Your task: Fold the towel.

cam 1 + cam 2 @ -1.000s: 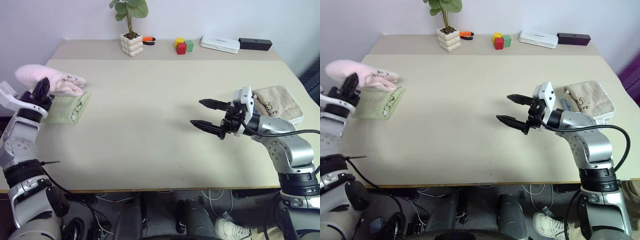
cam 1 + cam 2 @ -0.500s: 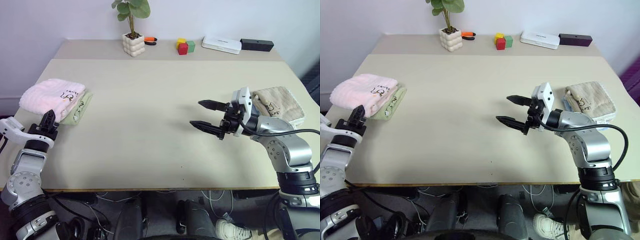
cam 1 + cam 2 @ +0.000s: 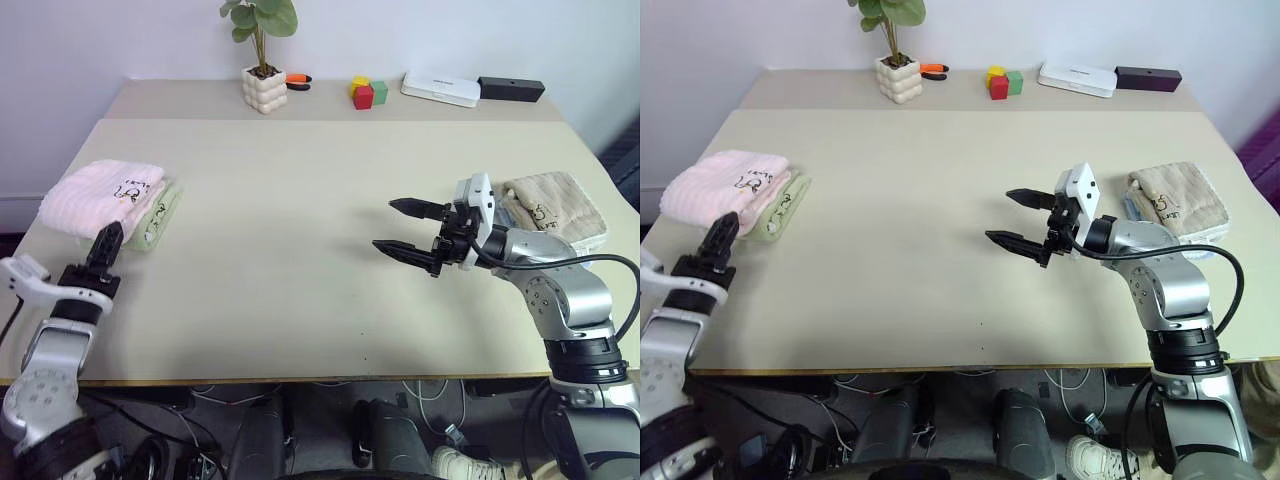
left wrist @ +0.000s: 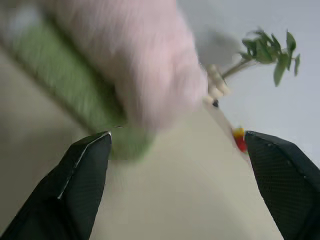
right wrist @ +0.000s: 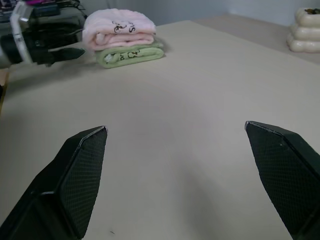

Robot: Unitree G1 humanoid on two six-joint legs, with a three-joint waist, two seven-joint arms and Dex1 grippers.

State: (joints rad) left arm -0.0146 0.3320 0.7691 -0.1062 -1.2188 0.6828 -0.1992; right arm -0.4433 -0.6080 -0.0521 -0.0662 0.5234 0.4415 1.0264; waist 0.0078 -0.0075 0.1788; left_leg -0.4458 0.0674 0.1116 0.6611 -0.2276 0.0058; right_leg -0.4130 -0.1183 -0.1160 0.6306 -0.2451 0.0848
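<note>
The towel (image 3: 100,192), a pale pink soft terry cloth with a small dark embroidered mark, lies folded into a thick bundle at the far left side of the beige table (image 3: 300,250). It rests on top of a light green folded towel (image 3: 160,215), whose edge sticks out to the right of it. Just in front of this stack, the left gripper (image 3: 105,250) is apart from the pink cloth, and in the left wrist view its two black fingers stand wide and hold nothing. To the right, over the bare middle of the table, the right gripper (image 3: 408,228) hovers with its fingers spread and empty. Further right, a beige folded towel (image 3: 555,207) lies near the table edge. Judging from this, the folding looks finished and the towel is already put down; probably little is left except to draw the arms away.
</note>
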